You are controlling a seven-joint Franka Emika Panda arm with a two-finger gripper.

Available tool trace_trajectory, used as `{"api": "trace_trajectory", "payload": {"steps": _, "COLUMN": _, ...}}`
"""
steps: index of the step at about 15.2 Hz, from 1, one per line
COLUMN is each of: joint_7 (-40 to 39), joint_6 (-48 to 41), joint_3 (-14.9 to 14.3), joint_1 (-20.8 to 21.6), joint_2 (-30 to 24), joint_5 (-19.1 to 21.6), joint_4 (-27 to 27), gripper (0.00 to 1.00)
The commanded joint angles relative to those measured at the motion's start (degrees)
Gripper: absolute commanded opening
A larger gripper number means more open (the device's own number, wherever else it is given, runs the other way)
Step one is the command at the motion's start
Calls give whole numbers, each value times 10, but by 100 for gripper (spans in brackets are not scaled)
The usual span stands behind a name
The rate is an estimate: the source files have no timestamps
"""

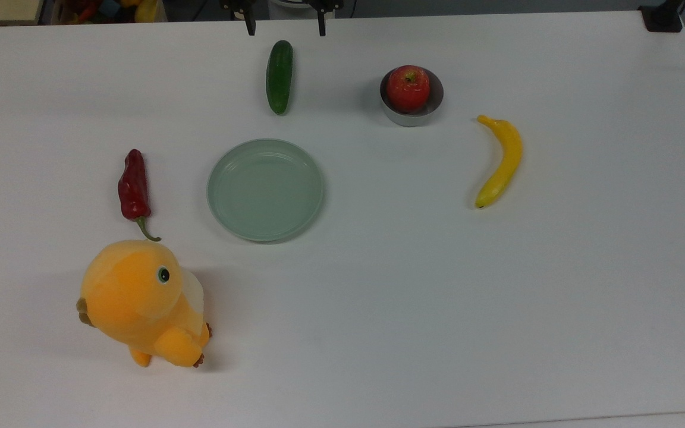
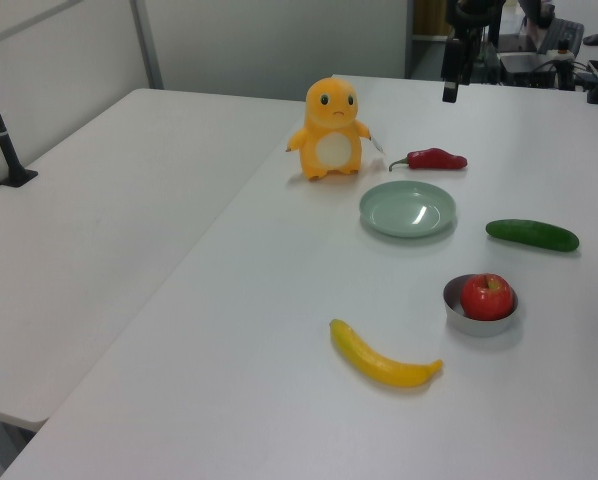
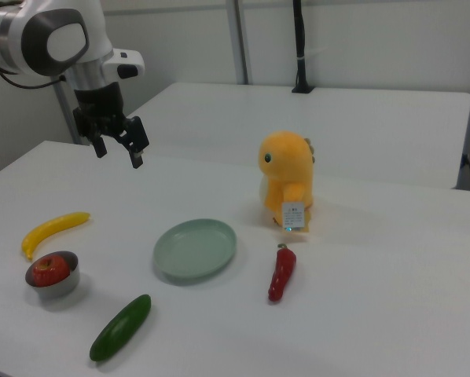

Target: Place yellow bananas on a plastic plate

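Smooth curved banana (image 1: 501,160) well apart from round rimmed plate (image 1: 265,189); pincer (image 3: 119,151) seemingly spread, empty

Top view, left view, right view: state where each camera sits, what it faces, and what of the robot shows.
Top view: overhead, looking down at the table; gripper fingertips at top edge.
Left view: low, near the banana; plush toy far.
Right view: opposite side, cucumber nearest; arm and open gripper at upper left.
All share the plate.

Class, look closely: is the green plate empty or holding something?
Empty. The plastic plate shows only its bare green inside; the yellow banana lies apart on the table.
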Motion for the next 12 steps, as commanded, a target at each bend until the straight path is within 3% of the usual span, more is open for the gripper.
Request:
{"api": "trace_trajectory", "payload": {"steps": 1, "joint_7": -11, "joint_6": -41, "joint_3": -7, "joint_1": -2, "joint_2": 11, "joint_5": 9, "joint_4": 32, "gripper": 100}}
{"api": "trace_trajectory", "payload": {"steps": 12, "joint_7": -10, "joint_6": -69, "joint_3": -6, "joint_1": -1, "joint_2": 24, "joint_5": 7, "joint_4": 48, "gripper": 100}}
